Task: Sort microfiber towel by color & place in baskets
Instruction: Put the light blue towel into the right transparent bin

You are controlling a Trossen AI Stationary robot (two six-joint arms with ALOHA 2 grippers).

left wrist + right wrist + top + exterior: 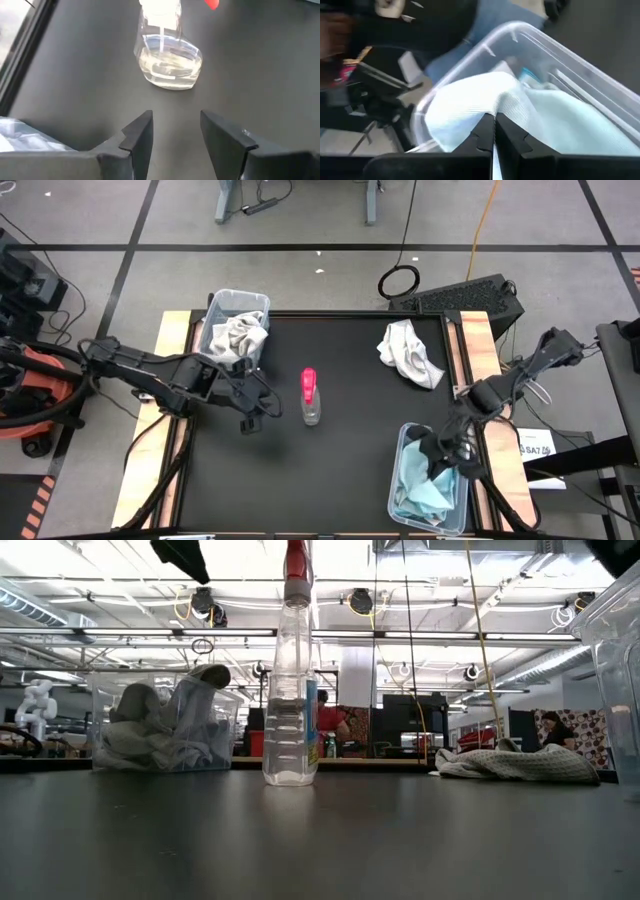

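While most of the sorting appears complete, one cloth remains outside the bins. A pale grey-white towel (410,353) lies loose on the table (340,470) near the far right corner, well apart from both baskets.

The basket at the far left corner (222,308) holds a heap of grey-white towels (238,334). The basket at the near right corner (404,442) holds light blue towels (421,490). No colour is seen mixed in either bin, so far as the views allow.

The right hand (447,452) hangs over the near right basket, with its fingers pressed together. In the right wrist view a fold of light blue cloth (470,115) sits right at the fingertips; whether the fold is pinched between them or merely lies beneath cannot be told.

The left hand (258,408) hovers near the left edge, between the far left basket and a clear spray bottle with a red top (310,397) standing at the table's middle. Its fingers (140,135) stand parted and nothing is between them.

Judgement: the blue lot looks done or in its final placement. The outstanding item is the loose grey-white towel, which belongs by colour in the far left basket, at the opposite side of the table. The bottle is not part of the sort.
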